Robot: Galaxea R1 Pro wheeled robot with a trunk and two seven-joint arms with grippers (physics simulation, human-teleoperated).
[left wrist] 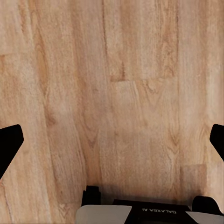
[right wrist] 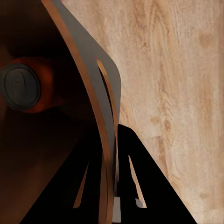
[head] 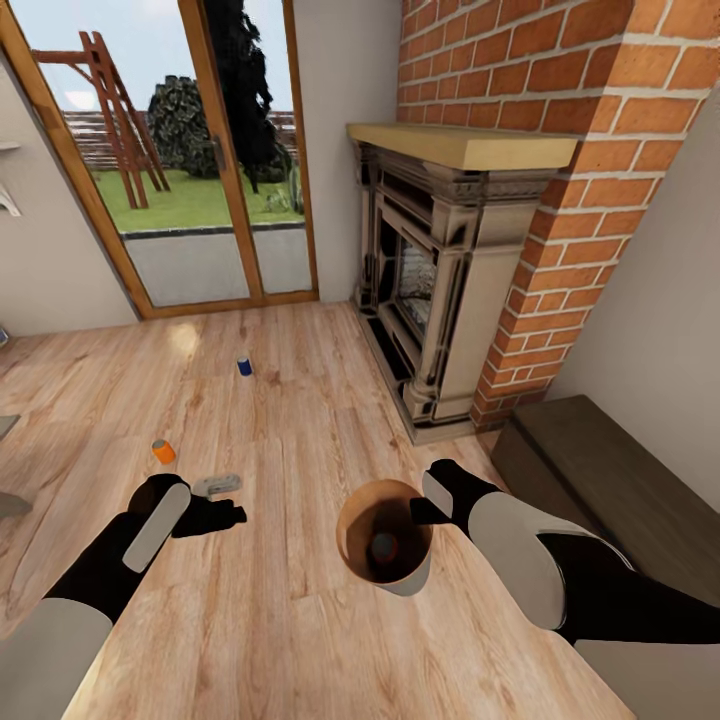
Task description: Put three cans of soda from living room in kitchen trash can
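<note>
Gripping the copper-brown trash can (head: pixel 352 560) (orange can (right wrist: pixel 21 88) inside), right end effector (head: pixel 428 512); left end effector (left wrist: pixel 112 144) spread wide.

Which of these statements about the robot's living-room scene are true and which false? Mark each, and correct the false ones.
1. The right gripper grips the trash can by its rim. True.
2. The trash can is empty. False: an orange can lies inside.
3. The blue can is on the mantel. False: it stands on the floor.
4. The left gripper is open, holding nothing. True.
5. Another orange can rests on the floor. True.
</note>
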